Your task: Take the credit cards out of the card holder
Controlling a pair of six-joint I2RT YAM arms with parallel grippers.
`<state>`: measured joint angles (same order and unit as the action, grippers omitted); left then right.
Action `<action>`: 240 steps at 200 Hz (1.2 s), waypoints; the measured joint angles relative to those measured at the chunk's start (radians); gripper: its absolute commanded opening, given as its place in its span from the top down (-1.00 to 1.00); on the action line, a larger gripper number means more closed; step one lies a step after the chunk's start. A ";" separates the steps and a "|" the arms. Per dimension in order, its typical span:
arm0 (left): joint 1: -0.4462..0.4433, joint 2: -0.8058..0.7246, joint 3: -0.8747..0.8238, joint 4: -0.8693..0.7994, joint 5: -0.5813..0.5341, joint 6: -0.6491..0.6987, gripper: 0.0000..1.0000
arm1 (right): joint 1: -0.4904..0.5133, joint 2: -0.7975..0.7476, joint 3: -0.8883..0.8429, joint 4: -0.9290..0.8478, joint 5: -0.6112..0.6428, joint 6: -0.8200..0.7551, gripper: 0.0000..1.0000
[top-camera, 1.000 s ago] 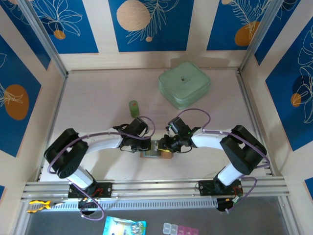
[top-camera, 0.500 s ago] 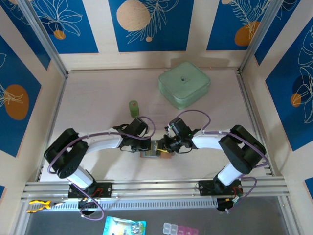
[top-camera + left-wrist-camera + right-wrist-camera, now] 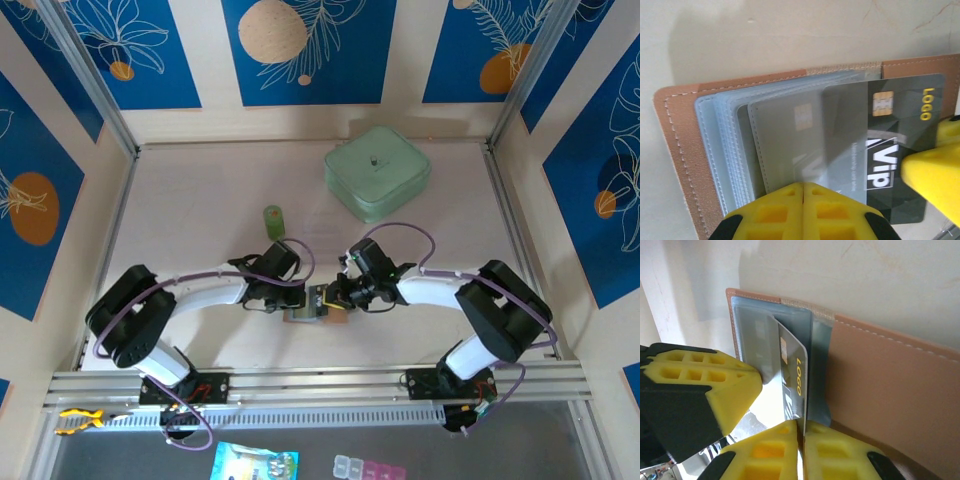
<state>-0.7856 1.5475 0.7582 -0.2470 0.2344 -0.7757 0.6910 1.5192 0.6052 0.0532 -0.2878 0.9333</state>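
Note:
The card holder [image 3: 677, 150] lies open on the table, tan leather with clear sleeves [image 3: 722, 145] inside. A dark credit card [image 3: 900, 125] marked "ViP" and "LOGO" sticks halfway out of a sleeve to the right. A second card [image 3: 790, 135] sits inside a sleeve. My left gripper [image 3: 803, 187] is shut, its tips pressed on the sleeves. My right gripper [image 3: 802, 427] is shut on the near edge of the dark credit card [image 3: 792, 385], beside the holder's tan flap [image 3: 880, 375]. From above, both grippers [image 3: 292, 300] [image 3: 335, 298] meet over the card holder [image 3: 318, 310].
A pale green lidded box [image 3: 377, 172] stands at the back right of the table. A small green cylinder [image 3: 273, 221] stands just behind the left wrist. Metal rails [image 3: 300, 385] run along the near edge.
My right gripper has closed onto the protruding card, and the right arm has shifted slightly to the right. The left arm has stayed put.

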 measured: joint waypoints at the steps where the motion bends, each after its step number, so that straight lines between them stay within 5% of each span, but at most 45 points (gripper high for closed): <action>1: 0.000 0.000 0.000 0.000 0.000 0.000 0.95 | 0.000 -0.001 0.000 -0.001 0.000 0.000 0.84; 70: 0.004 -0.027 -0.025 0.003 0.000 -0.007 0.94 | -0.012 -0.112 0.000 -0.137 0.049 -0.086 0.91; 124: 0.012 -0.084 -0.025 -0.074 -0.020 -0.008 0.87 | -0.050 -0.216 0.077 -0.319 0.102 -0.295 0.91; 185: 0.088 -0.246 -0.002 -0.167 -0.037 0.027 0.75 | -0.132 -0.227 0.279 -0.500 0.112 -0.758 1.00; 240: 0.245 -0.370 0.002 -0.289 -0.019 0.138 0.51 | -0.145 0.006 0.641 -0.726 0.154 -1.236 1.00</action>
<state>-0.5411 1.1778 0.7601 -0.5358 0.2150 -0.6376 0.5457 1.5249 1.2461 -0.6731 -0.1341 -0.3031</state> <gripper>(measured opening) 0.226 0.063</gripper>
